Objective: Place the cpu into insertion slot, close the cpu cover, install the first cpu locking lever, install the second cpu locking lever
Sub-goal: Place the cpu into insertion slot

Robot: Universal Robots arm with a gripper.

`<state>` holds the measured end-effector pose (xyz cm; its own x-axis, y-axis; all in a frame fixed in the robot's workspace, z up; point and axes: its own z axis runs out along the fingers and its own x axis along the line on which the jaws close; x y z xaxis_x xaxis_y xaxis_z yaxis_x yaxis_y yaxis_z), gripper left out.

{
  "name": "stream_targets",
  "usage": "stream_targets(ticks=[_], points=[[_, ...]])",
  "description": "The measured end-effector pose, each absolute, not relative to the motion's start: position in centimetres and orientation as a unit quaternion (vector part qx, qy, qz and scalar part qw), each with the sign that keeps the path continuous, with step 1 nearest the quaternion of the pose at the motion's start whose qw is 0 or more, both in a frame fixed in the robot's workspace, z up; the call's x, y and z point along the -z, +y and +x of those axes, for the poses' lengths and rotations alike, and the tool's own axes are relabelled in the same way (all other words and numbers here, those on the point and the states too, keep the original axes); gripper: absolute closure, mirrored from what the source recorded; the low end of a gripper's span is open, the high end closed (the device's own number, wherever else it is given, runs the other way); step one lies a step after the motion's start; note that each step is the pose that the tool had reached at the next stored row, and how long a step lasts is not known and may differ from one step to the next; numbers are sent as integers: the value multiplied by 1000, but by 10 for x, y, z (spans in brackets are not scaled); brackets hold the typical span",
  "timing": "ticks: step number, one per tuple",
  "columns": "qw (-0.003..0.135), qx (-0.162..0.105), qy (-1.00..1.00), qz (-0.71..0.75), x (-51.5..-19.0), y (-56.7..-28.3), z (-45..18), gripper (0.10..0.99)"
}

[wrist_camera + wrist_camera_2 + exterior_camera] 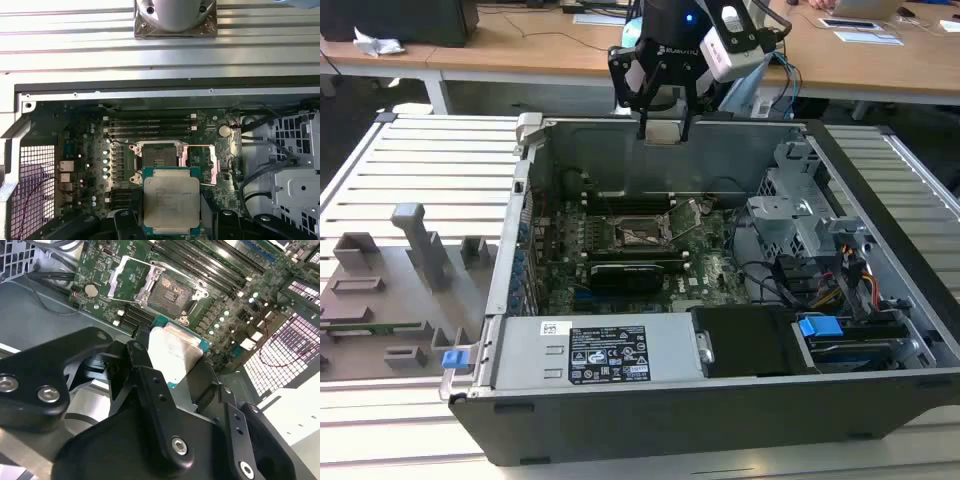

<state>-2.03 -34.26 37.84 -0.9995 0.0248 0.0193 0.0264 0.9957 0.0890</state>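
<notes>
My gripper [663,128] hangs above the back wall of the open computer case [880,200], shut on the cpu [663,131]. In both wrist views the cpu [171,200] [176,351] shows its dull silver top and green edge, pinched between the black fingers [142,362]. The insertion slot [160,155] [171,292] [638,231] lies open and bare on the green motherboard [710,270], below and ahead of the cpu and apart from it. The cpu cover [200,162] [127,279] is swung up and back beside the slot.
A grey power supply [600,355] runs along the case's near side, with a drive cage [800,210] and cables at the exterior view's right. Memory slots [150,127] run beside the socket. A grey fixture board [400,290] lies at the exterior view's left.
</notes>
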Motion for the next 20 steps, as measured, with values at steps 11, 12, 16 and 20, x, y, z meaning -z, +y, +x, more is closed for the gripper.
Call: stream_targets(ticks=[11, 12, 16, 20], points=[[9, 44, -999, -13, -356, -343, -20, 545], [9, 44, -999, -13, -354, -343, -20, 545], [9, 44, -999, -13, -351, -343, -20, 545], [9, 44, -999, -13, -346, -343, -21, 545]])
